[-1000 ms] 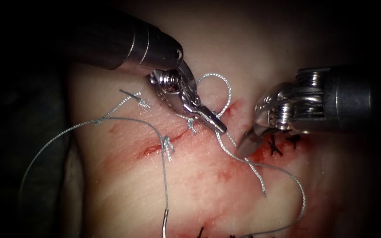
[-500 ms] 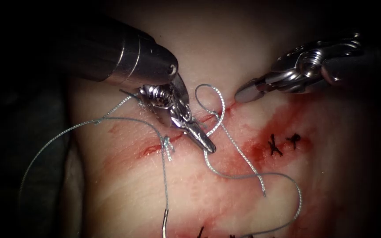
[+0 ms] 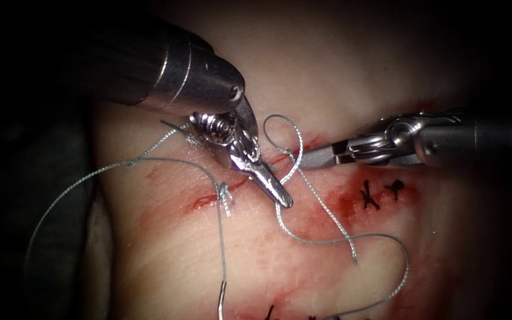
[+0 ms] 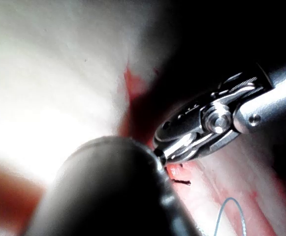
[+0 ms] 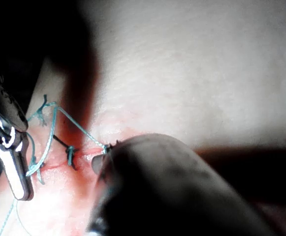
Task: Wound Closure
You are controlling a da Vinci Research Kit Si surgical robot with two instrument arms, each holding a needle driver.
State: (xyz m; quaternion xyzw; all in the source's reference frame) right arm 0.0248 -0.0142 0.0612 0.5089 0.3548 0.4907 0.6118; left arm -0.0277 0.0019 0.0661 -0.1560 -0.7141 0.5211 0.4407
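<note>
While the left gripper (image 3: 284, 198) is pressed together on the thread (image 3: 321, 240) just below the cut (image 3: 232, 186), the right gripper (image 3: 309, 157) lies with its tip beside the thread's loop at the cut's right end, seemingly pressed together and holding nothing. The needle (image 3: 221, 299) lies free on the tissue (image 3: 167, 249), well below the cut, not in the tissue. Dark stitches (image 3: 380, 192) sit right of the cut.

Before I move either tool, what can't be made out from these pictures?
- Needle: endoscope view, its curve is cut off by the lower edge, so its full shape is unknown.
- Right tool: endoscope view, tips beside the thread loop; contact unclear. Its own shaft hides all but their end in the right wrist view.
- Left tool: its shaft hides its tips in the left wrist view.
</note>
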